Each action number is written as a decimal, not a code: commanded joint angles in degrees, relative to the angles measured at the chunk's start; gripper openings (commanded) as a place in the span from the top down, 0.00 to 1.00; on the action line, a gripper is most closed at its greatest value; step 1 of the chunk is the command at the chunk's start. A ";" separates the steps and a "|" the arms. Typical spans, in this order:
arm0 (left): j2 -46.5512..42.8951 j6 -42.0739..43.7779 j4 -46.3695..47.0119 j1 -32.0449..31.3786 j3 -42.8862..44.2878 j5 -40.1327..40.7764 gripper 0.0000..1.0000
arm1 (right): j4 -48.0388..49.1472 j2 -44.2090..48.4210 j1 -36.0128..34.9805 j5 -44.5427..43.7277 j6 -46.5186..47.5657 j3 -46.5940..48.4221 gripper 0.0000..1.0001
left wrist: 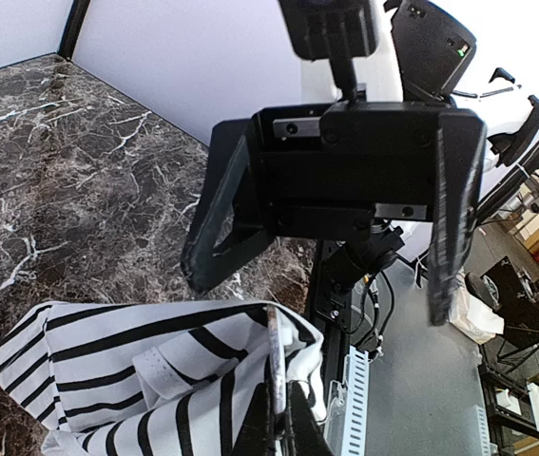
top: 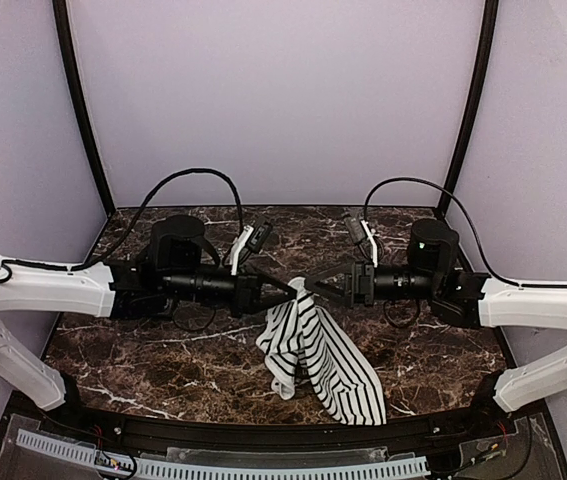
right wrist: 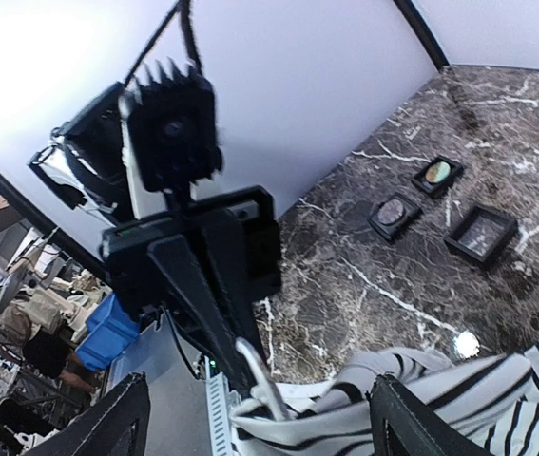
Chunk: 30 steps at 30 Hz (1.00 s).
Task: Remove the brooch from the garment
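Note:
The white, black-striped garment (top: 320, 362) hangs from my left gripper (top: 285, 289), its lower part lying on the marble table (top: 143, 340). In the left wrist view the left gripper (left wrist: 288, 423) is shut on the garment's (left wrist: 126, 370) top fold, with the thin silvery brooch (left wrist: 278, 366) edge-on between the tips. My right gripper (top: 325, 290) is open, facing the left one, a finger on either side of the raised fold. In the right wrist view the brooch (right wrist: 265, 380) sticks up from the garment (right wrist: 459, 399) between the right fingers (right wrist: 117, 418).
Three small black boxes lie on the marble in the right wrist view: two holding round pieces (right wrist: 437, 174), (right wrist: 393, 214) and one flat one (right wrist: 481, 233). A white cable rail (top: 263, 465) runs along the near edge. Purple walls enclose the back and sides.

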<state>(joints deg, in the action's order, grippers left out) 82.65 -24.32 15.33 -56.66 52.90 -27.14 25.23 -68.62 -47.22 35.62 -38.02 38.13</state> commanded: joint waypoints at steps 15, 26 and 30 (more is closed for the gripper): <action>-3.67 3.45 -5.20 0.93 -0.21 7.98 0.99 | -9.06 -5.63 -6.12 -10.83 4.98 2.26 0.82; -3.11 11.50 -15.77 0.98 1.36 11.89 0.99 | -11.49 -3.34 -6.04 -17.50 4.36 2.75 1.00; -2.70 11.12 -18.07 1.95 1.12 14.26 0.99 | -14.55 -0.71 -5.84 -22.38 4.12 2.83 1.00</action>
<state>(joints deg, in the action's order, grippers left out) 80.77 -14.90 2.04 -55.81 53.10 -15.73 12.34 -72.60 -53.12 19.07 -33.52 39.53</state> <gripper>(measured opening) 0.011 0.026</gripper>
